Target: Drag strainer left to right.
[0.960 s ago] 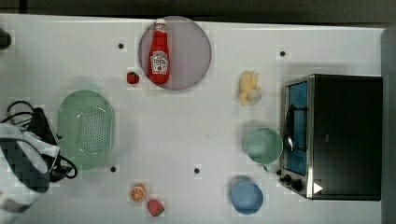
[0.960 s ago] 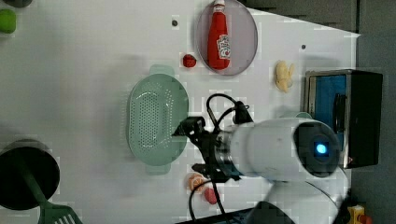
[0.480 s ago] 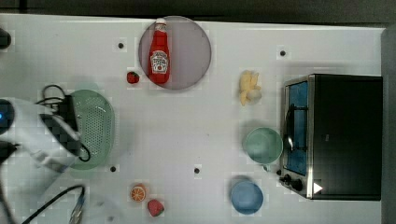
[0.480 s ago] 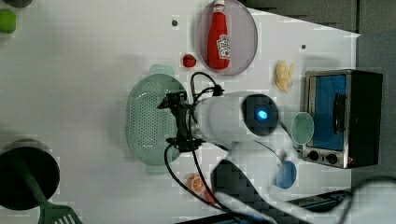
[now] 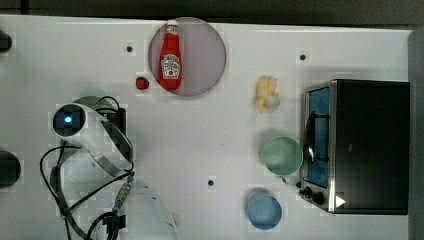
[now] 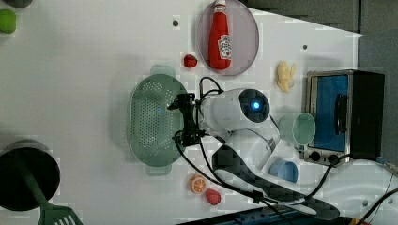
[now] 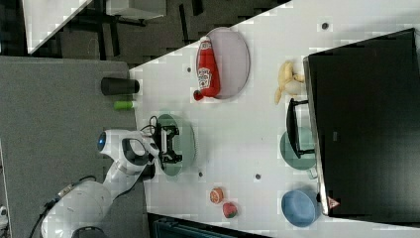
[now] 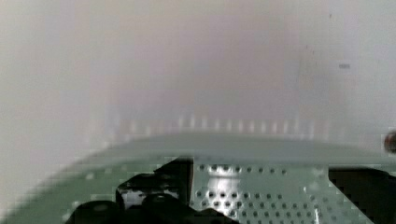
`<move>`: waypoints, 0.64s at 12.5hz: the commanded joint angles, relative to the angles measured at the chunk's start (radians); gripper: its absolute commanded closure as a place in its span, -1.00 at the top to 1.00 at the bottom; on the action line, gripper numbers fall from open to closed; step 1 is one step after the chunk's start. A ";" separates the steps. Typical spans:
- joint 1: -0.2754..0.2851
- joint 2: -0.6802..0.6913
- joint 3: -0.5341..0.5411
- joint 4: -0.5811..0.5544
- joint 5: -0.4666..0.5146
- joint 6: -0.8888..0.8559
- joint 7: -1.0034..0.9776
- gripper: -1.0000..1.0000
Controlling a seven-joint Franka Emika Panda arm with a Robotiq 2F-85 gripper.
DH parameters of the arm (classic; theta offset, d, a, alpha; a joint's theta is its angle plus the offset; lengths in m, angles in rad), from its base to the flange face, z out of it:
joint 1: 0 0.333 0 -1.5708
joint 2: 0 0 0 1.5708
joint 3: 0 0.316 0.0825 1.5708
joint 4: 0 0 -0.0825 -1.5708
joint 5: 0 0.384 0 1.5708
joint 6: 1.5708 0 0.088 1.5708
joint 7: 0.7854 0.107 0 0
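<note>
I'm watching the arm, which has swung in over the bench [image 5: 210, 145] since a moment ago and is now covering most of the strainer [image 6: 152, 119] at the top view's left. That is putting the tool [image 6: 185, 119] over the strainer's near rim, released with its jaws spread wide, so I'm judging the drag is about to start. Whether a finger is touching the rim is hard to make out; the wrist view is showing blurred holes.
</note>
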 commanded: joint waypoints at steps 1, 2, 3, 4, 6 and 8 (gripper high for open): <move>0.010 -0.026 -0.026 -0.030 -0.005 0.052 0.041 1.00; 0.008 -0.029 -0.034 -0.043 -0.007 0.071 0.040 1.00; 0.003 -0.036 -0.038 -0.060 -0.007 0.078 0.040 1.00; -0.006 -0.049 -0.042 -0.081 -0.007 0.084 0.039 1.00; -0.033 -0.089 -0.045 -0.130 -0.007 0.112 0.024 1.00; -0.065 -0.128 -0.046 -0.182 -0.007 0.129 0.012 1.00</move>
